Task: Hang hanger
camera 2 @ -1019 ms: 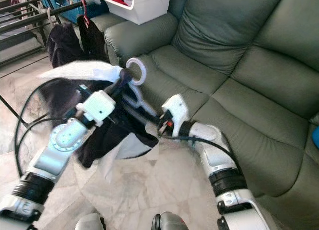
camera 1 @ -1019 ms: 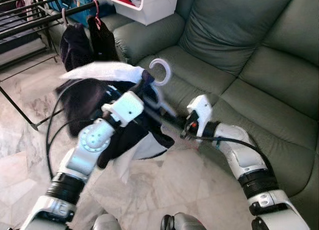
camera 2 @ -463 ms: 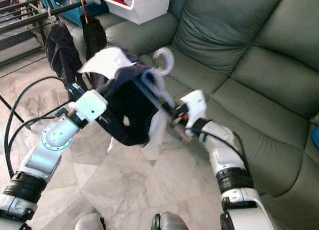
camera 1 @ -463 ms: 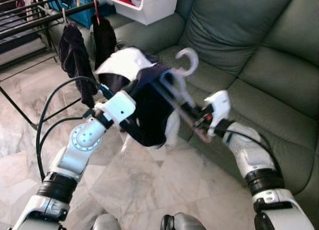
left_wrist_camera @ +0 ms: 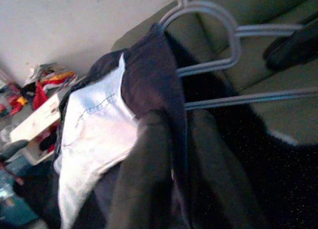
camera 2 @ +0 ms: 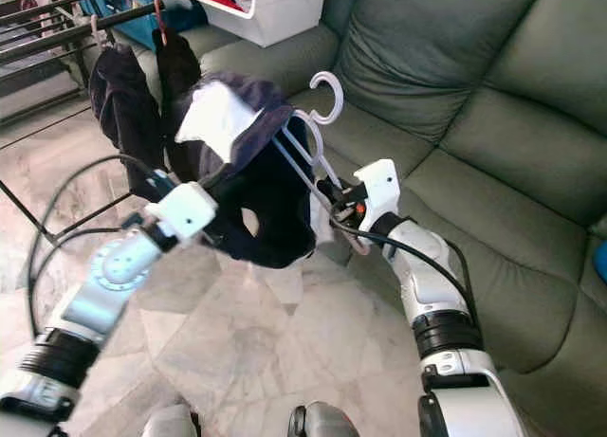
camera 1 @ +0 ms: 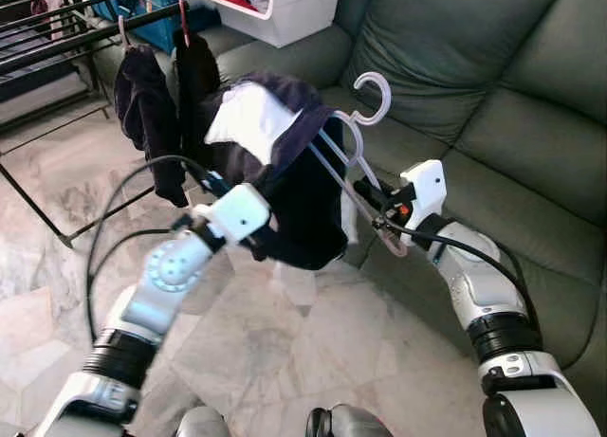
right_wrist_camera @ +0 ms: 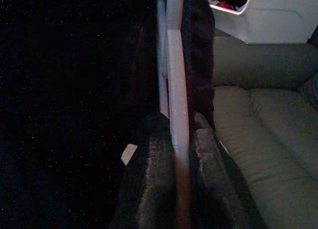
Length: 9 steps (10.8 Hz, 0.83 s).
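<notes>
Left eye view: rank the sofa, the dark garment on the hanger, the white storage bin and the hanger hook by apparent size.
1. Sofa
2. Dark garment, though it is nearer the camera
3. White storage bin, cut off by the frame edge
4. Hanger hook

So the hanger (camera 1: pixel 353 162) is a light grey plastic one with a rounded hook, and it's sitting up in the air in front of the sofa, tilted with the hook pointing up and away from the robot. A dark navy garment (camera 1: pixel 294 186) with a white inner lining is draping over one shoulder of it, bunched up and hanging down loosely. The hanger's bare lower end is sticking out toward the robot's right, clear of the fabric.
</notes>
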Available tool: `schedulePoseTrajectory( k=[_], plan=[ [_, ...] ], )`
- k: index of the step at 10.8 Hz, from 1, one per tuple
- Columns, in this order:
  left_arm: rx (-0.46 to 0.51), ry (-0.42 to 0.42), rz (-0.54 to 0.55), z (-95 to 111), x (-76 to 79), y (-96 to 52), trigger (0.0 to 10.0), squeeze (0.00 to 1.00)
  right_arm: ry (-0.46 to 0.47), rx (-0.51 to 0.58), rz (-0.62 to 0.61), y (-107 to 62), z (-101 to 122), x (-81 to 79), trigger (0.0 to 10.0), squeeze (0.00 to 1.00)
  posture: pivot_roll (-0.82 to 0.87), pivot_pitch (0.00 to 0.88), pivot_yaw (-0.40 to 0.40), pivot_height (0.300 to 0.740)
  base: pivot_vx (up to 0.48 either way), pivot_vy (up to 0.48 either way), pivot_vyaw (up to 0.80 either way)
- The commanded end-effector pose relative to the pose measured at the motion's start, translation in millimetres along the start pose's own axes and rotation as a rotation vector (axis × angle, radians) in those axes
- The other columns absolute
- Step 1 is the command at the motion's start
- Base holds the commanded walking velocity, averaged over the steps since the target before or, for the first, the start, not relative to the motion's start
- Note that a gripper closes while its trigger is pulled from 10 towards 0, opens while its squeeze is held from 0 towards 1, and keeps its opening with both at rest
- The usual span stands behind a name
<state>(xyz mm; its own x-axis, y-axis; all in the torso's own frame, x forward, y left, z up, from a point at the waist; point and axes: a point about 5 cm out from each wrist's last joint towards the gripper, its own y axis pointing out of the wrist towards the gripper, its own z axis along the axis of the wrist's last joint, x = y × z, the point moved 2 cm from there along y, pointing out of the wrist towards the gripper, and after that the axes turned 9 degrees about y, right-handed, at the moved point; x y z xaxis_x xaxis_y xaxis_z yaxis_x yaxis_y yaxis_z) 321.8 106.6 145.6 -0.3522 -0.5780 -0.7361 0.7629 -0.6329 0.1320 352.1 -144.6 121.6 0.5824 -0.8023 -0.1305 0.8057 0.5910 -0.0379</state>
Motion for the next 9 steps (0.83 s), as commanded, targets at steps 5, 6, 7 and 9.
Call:
schedulePoseTrajectory(
  k=[5,6,7,9],
  plan=[
    [-0.001,-0.007,0.014,-2.9,-1.8,-4.0,10.0,1.0,-0.024,0.005,0.033,-1.9,4.2,0.2,10.0,0.0,-0.04,0.062,-0.087,0.74,0.0,0.0,0.0],
    [-0.006,0.001,0.013,-4.6,-2.3,-8.1,10.0,1.0,-0.034,-0.001,0.048,-2.8,4.2,-0.8,10.0,0.0,-0.03,0.063,-0.088,0.74,0.0,0.0,0.0],
    [-0.024,0.019,0.007,-10.1,-3.3,-14.8,10.0,1.0,-0.046,-0.026,0.095,-6.4,1.2,-4.5,10.0,0.0,-0.03,0.065,-0.089,0.74,0.0,0.0,0.0],
    [-0.05,0.07,-0.066,-22.0,-1.8,-33.1,10.0,1.0,-0.097,-0.156,0.256,-28.1,-16.4,-11.4,10.0,0.0,-0.03,0.076,-0.089,0.74,0.0,0.0,0.0]
  ],
)
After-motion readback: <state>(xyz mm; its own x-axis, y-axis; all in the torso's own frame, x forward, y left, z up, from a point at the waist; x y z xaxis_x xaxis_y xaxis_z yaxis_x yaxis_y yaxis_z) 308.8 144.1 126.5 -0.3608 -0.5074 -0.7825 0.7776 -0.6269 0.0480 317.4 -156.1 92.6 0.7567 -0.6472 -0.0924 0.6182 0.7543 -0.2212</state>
